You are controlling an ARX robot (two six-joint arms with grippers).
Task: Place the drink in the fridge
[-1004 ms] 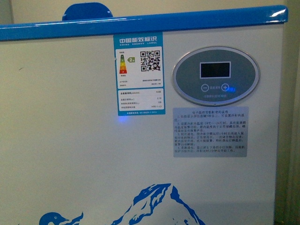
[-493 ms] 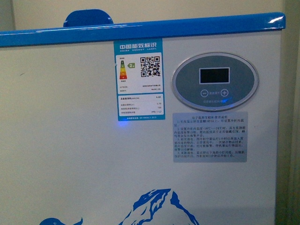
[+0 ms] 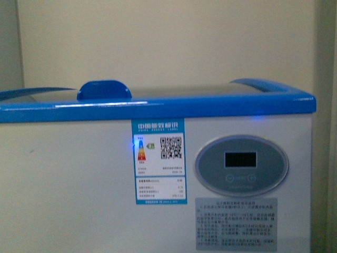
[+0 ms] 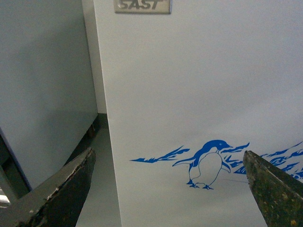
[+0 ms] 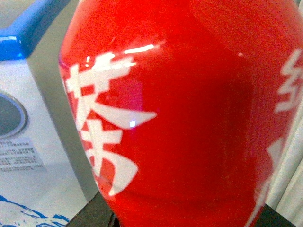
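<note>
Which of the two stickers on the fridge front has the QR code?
The blue-bordered energy label, left of the oval control panel. The grey sticker below that panel carries only text.

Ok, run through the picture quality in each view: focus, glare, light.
Front view: dim and soft, the grey notice unreadable, a glare streak on the blue rim. Left wrist view: evenly lit, penguin graphic crisp. Right wrist view: red drink fills the frame, blurred, with a bright highlight.
</note>
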